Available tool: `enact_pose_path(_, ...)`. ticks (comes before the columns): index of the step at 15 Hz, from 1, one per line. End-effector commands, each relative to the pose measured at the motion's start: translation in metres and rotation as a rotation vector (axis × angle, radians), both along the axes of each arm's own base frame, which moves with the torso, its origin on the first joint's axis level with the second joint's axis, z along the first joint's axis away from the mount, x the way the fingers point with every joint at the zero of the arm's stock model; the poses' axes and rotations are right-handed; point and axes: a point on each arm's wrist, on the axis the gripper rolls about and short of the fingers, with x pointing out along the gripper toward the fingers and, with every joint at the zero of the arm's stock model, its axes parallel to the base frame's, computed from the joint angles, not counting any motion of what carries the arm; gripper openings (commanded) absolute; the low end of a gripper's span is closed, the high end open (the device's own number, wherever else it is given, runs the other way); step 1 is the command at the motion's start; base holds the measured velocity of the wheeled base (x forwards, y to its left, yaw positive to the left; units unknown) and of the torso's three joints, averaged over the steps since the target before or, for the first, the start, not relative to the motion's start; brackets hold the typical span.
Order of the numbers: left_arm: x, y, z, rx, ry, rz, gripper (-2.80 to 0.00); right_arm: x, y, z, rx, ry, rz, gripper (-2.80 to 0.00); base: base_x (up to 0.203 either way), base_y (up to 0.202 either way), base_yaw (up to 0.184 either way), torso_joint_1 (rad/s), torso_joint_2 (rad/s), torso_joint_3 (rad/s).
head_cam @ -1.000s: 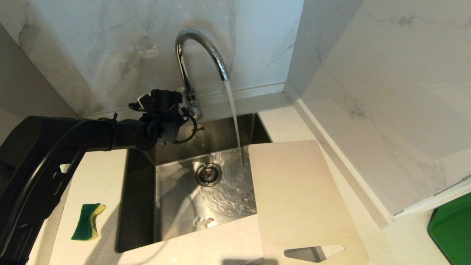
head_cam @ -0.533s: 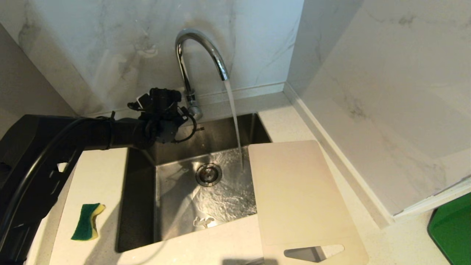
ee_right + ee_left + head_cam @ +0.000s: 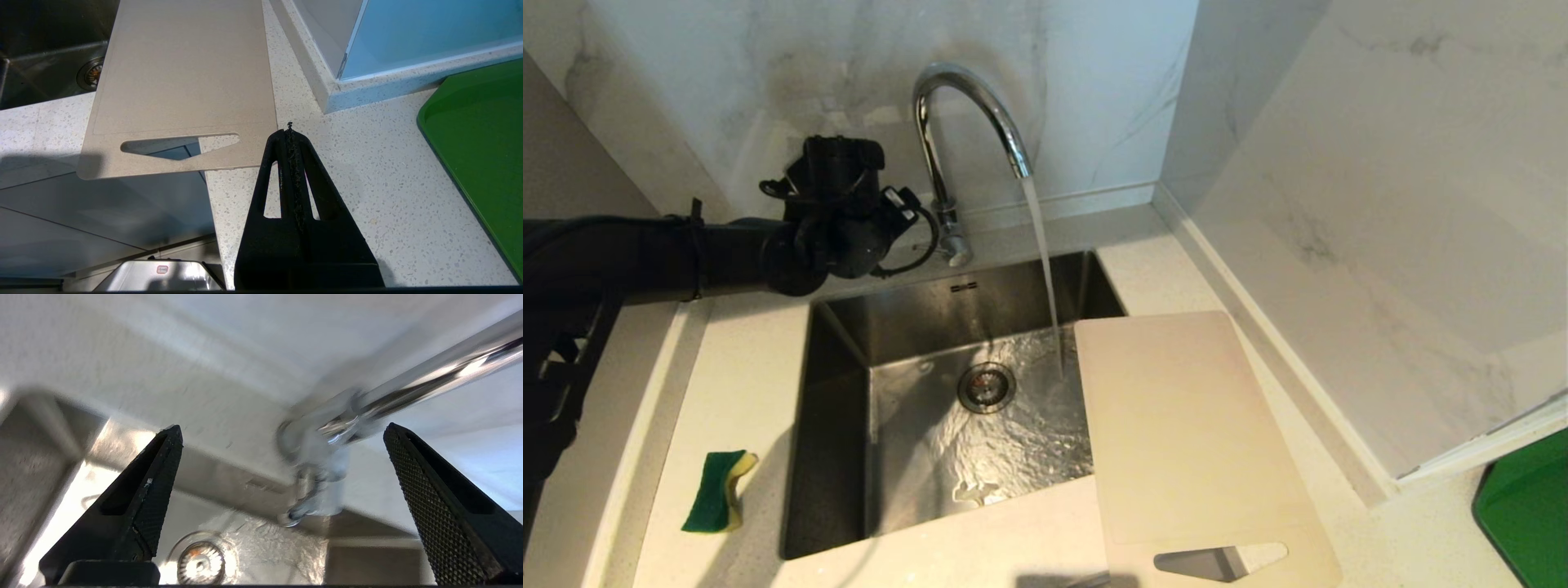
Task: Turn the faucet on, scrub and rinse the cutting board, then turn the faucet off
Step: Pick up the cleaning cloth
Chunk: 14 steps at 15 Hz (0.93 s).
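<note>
Water runs from the faucet (image 3: 968, 114) into the sink (image 3: 947, 310) as my left gripper (image 3: 282, 465), jaws spread wide and empty, hangs beside its base; the cutting board (image 3: 1184, 433) bridges the sink's right edge (my right gripper (image 3: 291, 134) sits pinched closed near the board's handle end).

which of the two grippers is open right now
The left gripper, raised beside the faucet base: its fingers stand wide apart, holding nothing. The right gripper is pressed shut above the counter, near the cutting board.
</note>
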Motion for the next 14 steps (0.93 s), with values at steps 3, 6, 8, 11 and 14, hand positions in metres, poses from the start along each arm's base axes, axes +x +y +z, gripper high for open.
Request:
enact_pose_path(3,-0.029,0.016,0.047,-0.013,-0.069,-0.001,0.00,0.000,0.000,0.000,0.000,0.001,0.001,-2.80,0.000,0.000,0.000,0.000,0.00,0.000)
enact_pose_path(6,-0.052,0.041,0.072,0.018,-0.058,-0.027,0.00,0.000,0.000,0.000,0.000,0.001,0.001,-2.80,0.000,0.000,0.000,0.000,0.00,0.000)
enact_pose_path(8,-0.071,0.062,0.092,0.043,-0.057,-0.033,0.00,0.000,0.000,0.000,0.000,0.002,0.001,-2.80,0.000,0.000,0.000,0.000,0.00,0.000)
enact_pose_path(11,-0.105,0.080,0.107,0.111,0.001,-0.082,-2.80,0.000,0.000,0.000,0.000,0.001,0.001,-2.80,0.000,0.000,0.000,0.000,0.00,0.000)
enact_pose_path(14,-0.148,0.101,0.118,0.192,0.081,-0.153,-2.80,0.000,0.000,0.000,0.000,0.001,0.001,-2.80,0.000,0.000,0.000,0.000,0.00,0.000)
